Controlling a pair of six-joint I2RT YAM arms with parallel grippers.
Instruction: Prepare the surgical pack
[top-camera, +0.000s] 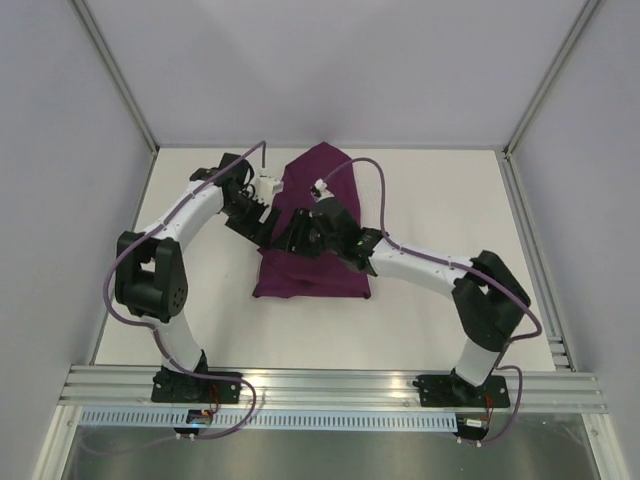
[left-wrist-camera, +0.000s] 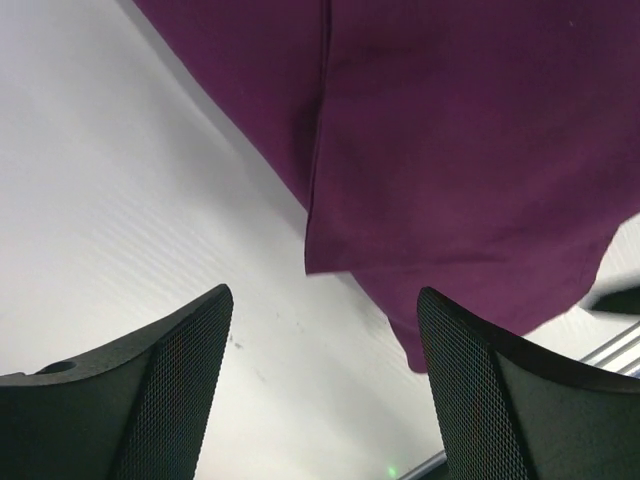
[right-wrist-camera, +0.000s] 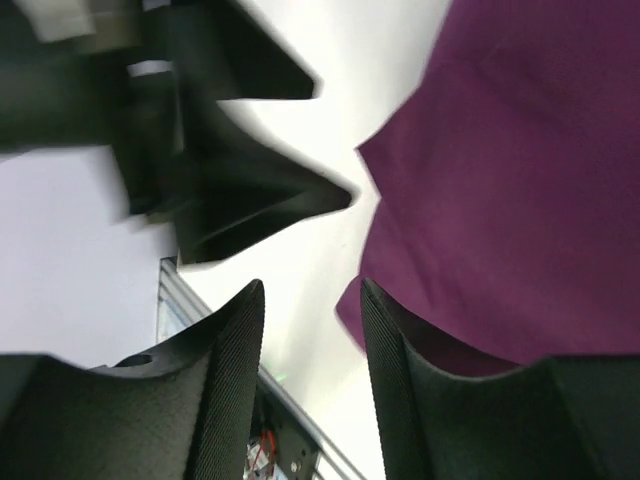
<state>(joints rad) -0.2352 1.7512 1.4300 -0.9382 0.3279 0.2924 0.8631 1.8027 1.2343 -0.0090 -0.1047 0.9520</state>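
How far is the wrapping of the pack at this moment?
Done: the near part of the purple cloth lies folded as a bundle. In hand: nothing; the left gripper and right gripper are open at its edge. To do: its far corner sticks out unfolded.

surgical pack (top-camera: 315, 278): lay mid-table (top-camera: 440, 190).
left gripper (left-wrist-camera: 322, 296): hung at pack's left edge.
right gripper (right-wrist-camera: 312, 290): over pack, beside left gripper.

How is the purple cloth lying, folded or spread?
Partly folded: the purple cloth is a layered bundle, one pointed flap sticking out at the far end.
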